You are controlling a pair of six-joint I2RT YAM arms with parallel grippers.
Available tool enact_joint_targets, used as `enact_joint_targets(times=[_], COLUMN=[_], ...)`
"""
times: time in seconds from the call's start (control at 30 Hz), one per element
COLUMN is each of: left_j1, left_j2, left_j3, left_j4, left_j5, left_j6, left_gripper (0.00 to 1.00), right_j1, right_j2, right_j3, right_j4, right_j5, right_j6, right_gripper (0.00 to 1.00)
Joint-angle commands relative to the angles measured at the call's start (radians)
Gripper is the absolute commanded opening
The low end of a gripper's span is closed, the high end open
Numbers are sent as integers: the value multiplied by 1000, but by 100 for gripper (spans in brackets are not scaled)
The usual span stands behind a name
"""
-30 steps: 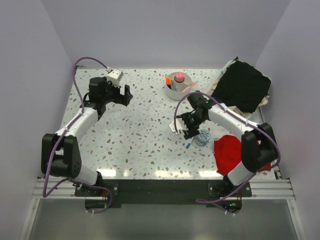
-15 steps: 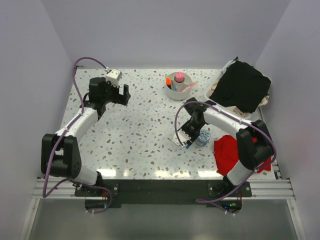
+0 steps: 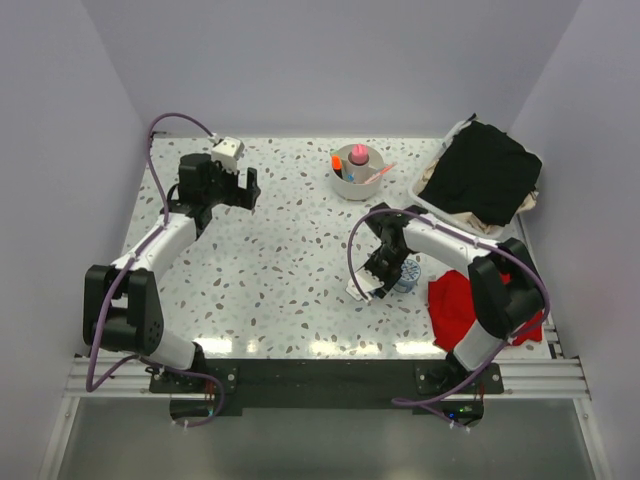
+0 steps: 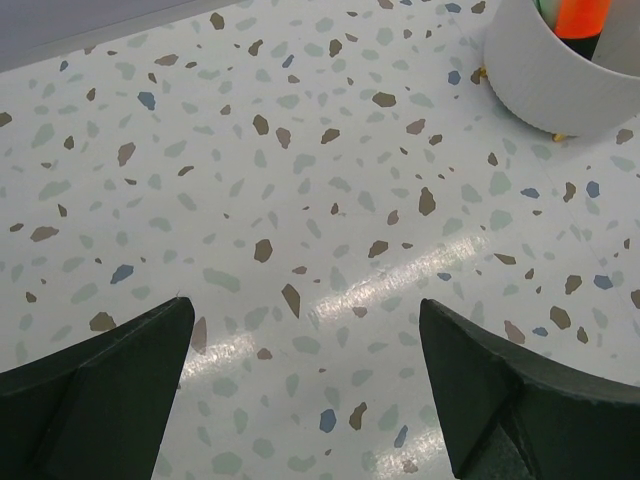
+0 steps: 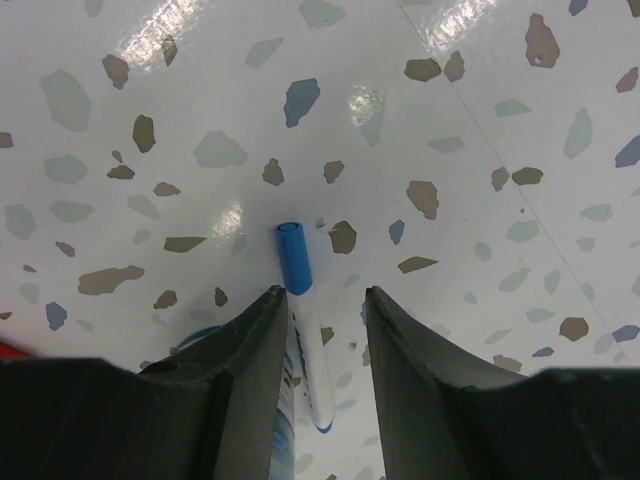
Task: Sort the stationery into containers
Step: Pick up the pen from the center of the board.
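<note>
A slim blue-and-white pen lies on the speckled table between the fingers of my right gripper. The jaws stand open around it; the left finger touches the pen and the right finger is apart from it. In the top view the right gripper is low over the table and hides the pen. The round white bowl at the back holds a pink-capped stick, an orange highlighter and a thin pink pen. My left gripper is open and empty, left of the bowl.
A small round blue-grey object sits just right of the right gripper. A red cloth lies at the near right. A white basket with black cloth stands at the back right.
My right gripper has moved toward the near edge and down, and its fingers now straddle the blue-and-white pen. The left arm has barely moved.
</note>
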Motion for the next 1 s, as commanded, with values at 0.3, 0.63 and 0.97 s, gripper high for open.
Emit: enact_joint_targets(times=[0.3,0.63,0.97], left_j1=[2,2,2], left_j2=[10,30,72], left_j3=[56,73,114], left_j4=[16,16,14], left_j5=[-18,-12,-4], left_j6=[12,9,21], left_gripper=[100,100,100], right_j1=[14,36,31], right_j2=[34,66,55], right_j3=[-58,-92,231], right_j4=[51,123,164], right_j5=[31,69,-30], right_j6=[30,73,316], right_gripper=[36,5,0])
